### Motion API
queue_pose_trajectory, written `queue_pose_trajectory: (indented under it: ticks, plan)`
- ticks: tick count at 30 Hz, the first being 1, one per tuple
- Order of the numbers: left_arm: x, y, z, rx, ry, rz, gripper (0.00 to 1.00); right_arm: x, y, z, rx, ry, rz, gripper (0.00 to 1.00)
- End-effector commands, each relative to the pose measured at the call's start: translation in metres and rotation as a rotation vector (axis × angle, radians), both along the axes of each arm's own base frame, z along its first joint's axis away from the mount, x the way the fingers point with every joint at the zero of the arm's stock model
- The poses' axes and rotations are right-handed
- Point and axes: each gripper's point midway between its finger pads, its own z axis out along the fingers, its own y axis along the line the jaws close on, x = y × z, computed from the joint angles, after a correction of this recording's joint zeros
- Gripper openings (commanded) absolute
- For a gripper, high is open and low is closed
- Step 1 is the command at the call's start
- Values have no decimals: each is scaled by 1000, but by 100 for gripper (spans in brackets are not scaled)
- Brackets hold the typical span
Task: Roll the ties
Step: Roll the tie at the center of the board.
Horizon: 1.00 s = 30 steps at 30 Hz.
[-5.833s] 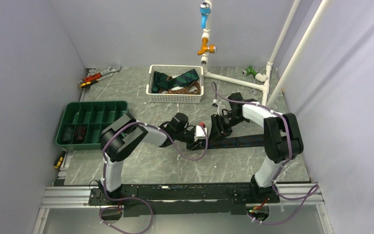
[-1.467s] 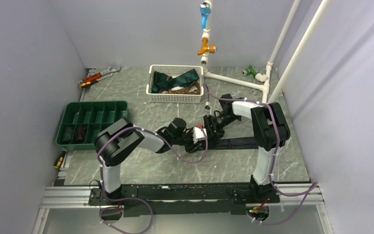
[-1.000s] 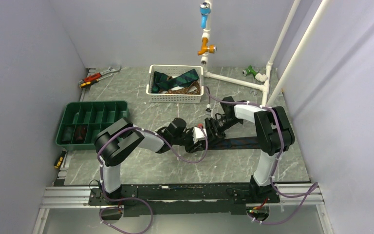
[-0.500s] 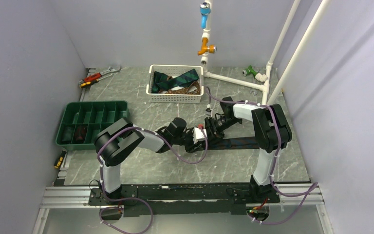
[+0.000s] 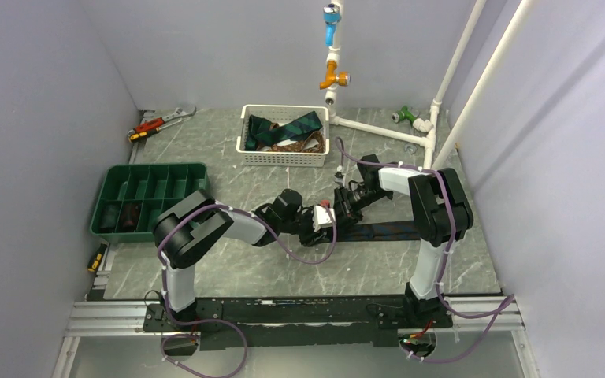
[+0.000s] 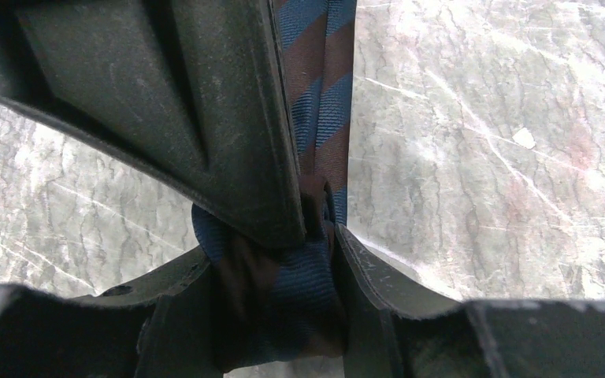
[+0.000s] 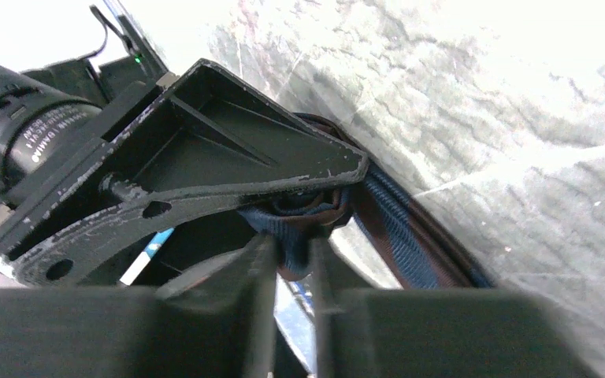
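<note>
Top view: my two arms meet at the middle of the frame, over a grey marbled table (image 5: pixel 228 260). My left gripper (image 5: pixel 321 226) and right gripper (image 5: pixel 342 209) both sit at the rolled end of a dark striped tie (image 5: pixel 386 230). Its flat length runs off to the right. Other ties (image 5: pixel 287 130) lie heaped in a white basket (image 5: pixel 246 146) at upper centre.

Left wrist view: the striped tie (image 6: pixel 315 94) is navy with brown diagonal bands. At lower centre, my left fingers (image 6: pixel 378 291) squeeze its small roll.

Right wrist view: at lower centre, my right gripper (image 7: pixel 293 264) pinches a fold of that roll. The navy and brown band trails to the lower right.
</note>
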Motion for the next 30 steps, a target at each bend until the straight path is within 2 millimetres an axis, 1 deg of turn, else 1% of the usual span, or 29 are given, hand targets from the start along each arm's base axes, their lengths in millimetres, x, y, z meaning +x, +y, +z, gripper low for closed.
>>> queue_pose_trajectory:
  ticks: [1, 2, 4, 6, 8, 10, 11, 12, 14, 16, 18, 20, 22, 23, 24, 25, 26, 27, 30]
  plan:
    - [-28, 42, -71, 250, 131, 11, 49, 23, -1, 3, -5, -128, -4, 5]
    - [-27, 42, -71, 248, 132, 12, 49, 22, -4, -2, -28, -137, 3, 0]
    - [-27, 41, -67, 234, 128, 14, 52, 19, -11, -12, -67, -138, 19, 0]
    - [-26, 39, -57, 203, 106, 9, 58, 14, -17, -23, -111, -132, 34, 0]
    - [-19, 34, -40, 162, 53, 15, 66, 12, -27, -36, -176, -140, 43, 0]
    - [-6, 29, -17, 137, 26, 38, 72, 12, -34, -45, -234, -140, 47, 0]
    - [-1, 26, -2, 124, 29, 43, 76, 12, -38, -50, -253, -146, 56, 0]
    - [2, 27, 13, 117, 39, 48, 83, 13, -41, -52, -267, -157, 67, 0]
    - [9, 26, 47, 56, 13, 47, 90, 15, -43, -55, -287, -158, 71, 0]
    - [11, 31, 84, -57, -40, 39, 99, 17, -43, -55, -293, -156, 76, 0]
    - [14, 40, 116, -191, -99, 80, 99, 16, -44, -55, -296, -161, 86, 0]
    - [9, 47, 131, -284, -149, 88, 100, 14, -46, -57, -305, -160, 98, 0]
    - [2, 48, 129, -298, -110, 81, 100, 11, -48, -58, -313, -162, 110, 0]
    - [-3, 47, 117, -241, -76, 38, 99, 9, -49, -59, -320, -163, 118, 0]
    - [-5, 42, 113, -201, -49, -24, 99, 8, -50, -59, -328, -167, 126, 0]
    - [-8, 40, 103, -181, 0, -52, 100, 6, -51, -60, -339, -168, 135, 0]
    - [-6, 37, 95, -184, 30, -33, 99, 5, -51, -60, -348, -168, 144, 0]
    - [-5, 36, 88, -201, 37, -13, 99, 4, -52, -60, -359, -168, 149, 0]
    - [-3, 26, 73, -243, -37, 0, 100, 3, -54, -59, -386, -163, 149, 0]
